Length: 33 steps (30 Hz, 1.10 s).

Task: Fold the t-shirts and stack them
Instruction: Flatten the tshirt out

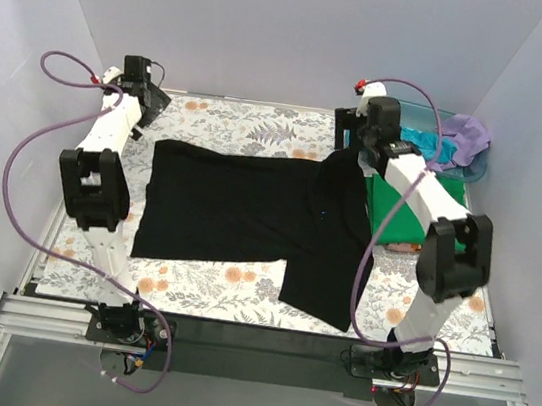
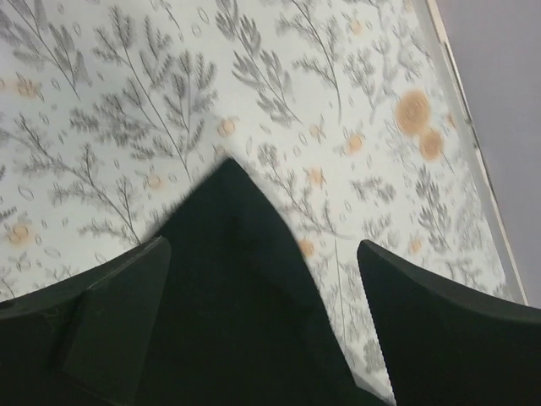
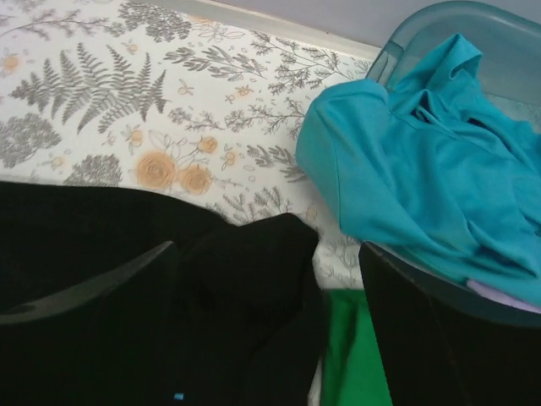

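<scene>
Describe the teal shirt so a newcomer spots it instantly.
Look to the floral table's far right corner, where a translucent blue tub stands. The teal tee spills over the tub's rim, beside a lilac tee. Unlike the black tee and green tee, it is not spread on the table.

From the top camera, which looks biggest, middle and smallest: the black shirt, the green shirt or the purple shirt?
1. black shirt, spread flat, by far the biggest.
2. green shirt, partly hidden.
3. purple shirt, bunched up small.
</scene>
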Tool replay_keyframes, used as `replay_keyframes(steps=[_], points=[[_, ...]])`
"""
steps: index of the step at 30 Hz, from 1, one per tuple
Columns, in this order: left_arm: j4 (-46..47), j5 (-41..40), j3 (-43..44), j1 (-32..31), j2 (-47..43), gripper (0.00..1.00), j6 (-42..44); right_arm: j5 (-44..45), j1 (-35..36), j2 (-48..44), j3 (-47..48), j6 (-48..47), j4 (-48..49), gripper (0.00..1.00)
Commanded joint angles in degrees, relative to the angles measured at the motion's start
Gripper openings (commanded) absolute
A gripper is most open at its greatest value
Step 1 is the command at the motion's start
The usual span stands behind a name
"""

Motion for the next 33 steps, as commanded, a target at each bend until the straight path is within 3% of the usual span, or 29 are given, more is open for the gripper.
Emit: replay_keyframes(steps=[1, 3, 8, 14, 19, 25, 33], points=[[-12.44, 1.42, 12.19, 2.89, 1.58, 0.93, 1.83, 0.59, -0.24, 1.92, 12.22, -1.71, -4.18, 0.98], [-12.03, 1.5, 9.58, 2.89, -0.43, 0.93, 2.18, -0.12, 0.28, -0.43, 8.47, -0.74, -5.08, 0.98], [-3.16, 6.6, -19.23, 2.89, -19.57, 0.93, -0.18, -1.52, 1.17, -16.59, -8.22, 7.33, -5.34, 0.98], [2.38, 11.79, -51.37, 3.07, -44.6, 0.93, -5.2, -3.81, 1.87, -38.65, -36.25, 17.98, -4.99, 0.98], [-3.23, 9.59, -62.5, 3.15, -53.52, 0.93, -10.55, -3.38, 1.7, -51.66, -50.14, 22.01, -4.29, 0.98], [-5.18, 10.11, -68.22, 3.24, -57.48, 0.93, -14.69, -2.93, 1.7, -58.62, -56.23, 24.93, -4.2, 0.98], [-1.66, 6.18, -71.04, 3.16, -51.87, 0.92, -17.5, -3.82, 1.7, -60.3, -59.49, 24.93, -4.64, 0.98]])
